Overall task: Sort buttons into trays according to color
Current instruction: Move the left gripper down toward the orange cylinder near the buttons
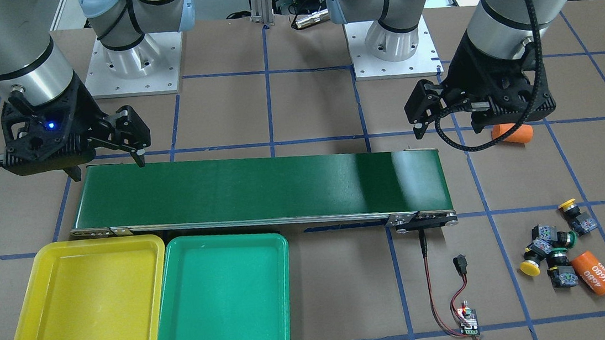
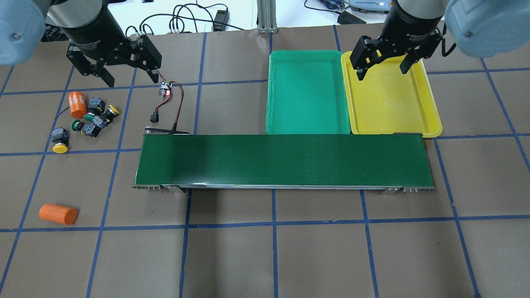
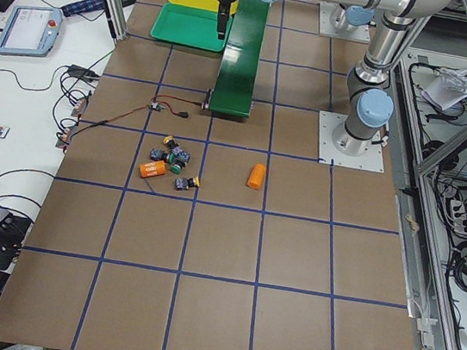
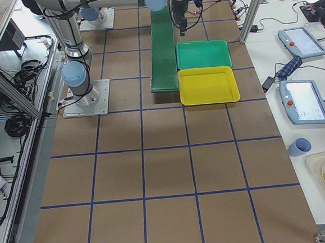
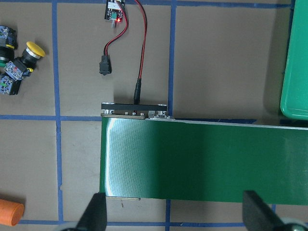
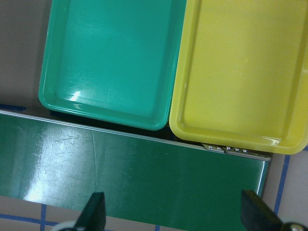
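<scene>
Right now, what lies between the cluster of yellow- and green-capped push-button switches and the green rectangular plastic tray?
Overhead view: a small circuit board with red and black wires, otherwise bare brown table. The dark-green conveyor belt sits beside that stretch.

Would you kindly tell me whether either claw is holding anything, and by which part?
Nothing is held: the left claw and the right claw are both open and empty; the buttons lie loose on the table.

A long dark-green conveyor belt (image 2: 281, 159), a small red-wired circuit board (image 2: 166, 89), a plain orange cylinder (image 2: 58, 214) and an orange "4680" cylinder (image 2: 77, 104) are seen.
</scene>
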Controlling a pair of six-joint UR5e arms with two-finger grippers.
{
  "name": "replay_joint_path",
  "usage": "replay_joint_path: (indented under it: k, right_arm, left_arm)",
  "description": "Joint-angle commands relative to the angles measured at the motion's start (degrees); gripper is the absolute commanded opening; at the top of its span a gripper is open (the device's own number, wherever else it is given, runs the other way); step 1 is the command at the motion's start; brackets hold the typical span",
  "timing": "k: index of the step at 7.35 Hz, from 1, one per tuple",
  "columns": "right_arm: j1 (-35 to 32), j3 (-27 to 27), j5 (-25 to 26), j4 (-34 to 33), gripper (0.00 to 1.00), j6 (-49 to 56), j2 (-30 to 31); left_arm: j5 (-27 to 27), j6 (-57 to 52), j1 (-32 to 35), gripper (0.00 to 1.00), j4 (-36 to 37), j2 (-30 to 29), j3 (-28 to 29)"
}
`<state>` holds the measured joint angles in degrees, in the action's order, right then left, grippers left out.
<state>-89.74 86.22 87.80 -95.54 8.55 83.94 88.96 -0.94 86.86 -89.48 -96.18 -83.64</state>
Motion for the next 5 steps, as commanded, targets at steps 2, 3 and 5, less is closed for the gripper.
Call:
replay_joint_path:
  k: [2, 3, 5]
  right_arm:
    - [0.00, 0.00, 0.00, 0.00, 1.00, 0.06, 0.00]
    - [0.00, 0.00, 0.00, -0.09, 1.00, 0.06, 0.00]
    - [0.00, 0.00, 0.00, -0.09, 1.00, 0.06, 0.00]
  left_arm:
    - [0.43, -0.12, -0.81, 1.00, 0.00, -0.24, 0.84]
    - [0.25, -0.64, -3.51, 1.00, -0.17, -0.33, 0.58]
    - [0.51, -10.80, -14.55, 1.00, -0.61, -0.24, -0.65]
